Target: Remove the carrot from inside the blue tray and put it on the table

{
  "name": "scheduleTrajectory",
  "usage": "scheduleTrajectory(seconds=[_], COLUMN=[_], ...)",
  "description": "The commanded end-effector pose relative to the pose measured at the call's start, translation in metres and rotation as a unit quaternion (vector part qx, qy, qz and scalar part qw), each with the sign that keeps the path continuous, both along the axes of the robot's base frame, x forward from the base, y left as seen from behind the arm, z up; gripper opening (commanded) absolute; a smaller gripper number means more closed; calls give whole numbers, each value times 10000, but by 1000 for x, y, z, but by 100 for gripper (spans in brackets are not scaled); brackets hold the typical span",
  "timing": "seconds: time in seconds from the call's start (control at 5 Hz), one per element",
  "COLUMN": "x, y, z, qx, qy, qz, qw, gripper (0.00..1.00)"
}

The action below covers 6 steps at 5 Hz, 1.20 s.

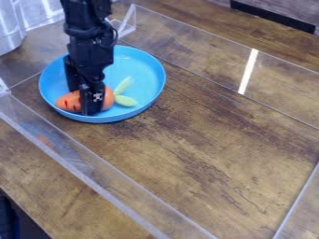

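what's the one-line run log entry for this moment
gripper: open, down over carrot | carrot: in blue tray, not gripped | table: carrot not placed
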State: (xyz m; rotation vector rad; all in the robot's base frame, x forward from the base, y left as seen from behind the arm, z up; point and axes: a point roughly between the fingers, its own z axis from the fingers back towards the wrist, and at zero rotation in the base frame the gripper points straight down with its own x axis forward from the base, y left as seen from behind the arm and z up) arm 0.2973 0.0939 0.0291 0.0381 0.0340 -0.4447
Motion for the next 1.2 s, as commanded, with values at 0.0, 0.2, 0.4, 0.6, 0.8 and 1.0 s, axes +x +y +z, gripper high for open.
scheduleTrajectory(seconds=[0.0, 0.2, 0.4, 0.6, 0.8, 1.0], x=[7, 8, 10, 11, 13, 15], y=[9, 8, 7, 6, 5, 5], z=[11, 10, 10, 11, 13, 11], qx=[-25, -159, -271, -391, -512, -512], qy=[-373, -531, -657, -753, -829, -840], qz=[161, 185, 211, 241, 278, 264], qw=[9992, 9983, 9972, 9961, 9949, 9948], gripper=[100, 100, 100, 100, 100, 0])
